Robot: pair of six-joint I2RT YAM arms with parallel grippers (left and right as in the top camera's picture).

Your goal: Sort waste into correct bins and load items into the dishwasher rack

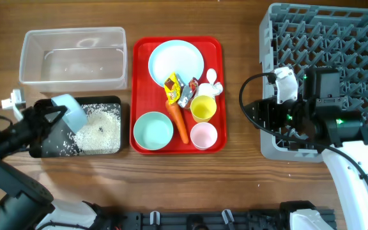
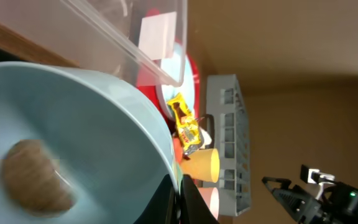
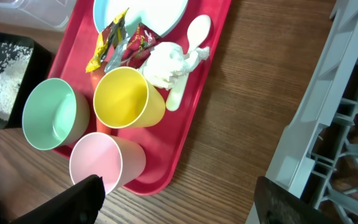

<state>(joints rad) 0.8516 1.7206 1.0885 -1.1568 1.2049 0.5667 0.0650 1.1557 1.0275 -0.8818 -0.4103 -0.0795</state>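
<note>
My left gripper (image 1: 57, 115) is shut on the rim of a light blue bowl (image 1: 69, 110), which it holds tilted over the black tray (image 1: 101, 99) of white rice (image 1: 101, 128). A brown food lump (image 2: 33, 177) lies inside that bowl (image 2: 86, 118). On the red tray (image 1: 139, 76) are a plate (image 1: 176, 62), a second bowl (image 1: 153, 130), a carrot (image 1: 179, 121), wrappers (image 1: 173, 88), crumpled paper (image 1: 211, 87), a spoon (image 1: 211, 76), a yellow cup (image 1: 203, 108) and a pink cup (image 1: 204, 135). My right gripper (image 1: 254, 112) hangs open and empty above the wood beside the pink cup (image 3: 101, 165).
The clear tub (image 1: 75, 30) stands behind the black tray with a few grains in it. The grey dishwasher rack (image 1: 363, 25) fills the right side, and my right arm reaches across its near corner. Bare wood separates the red tray from the rack (image 3: 334, 124).
</note>
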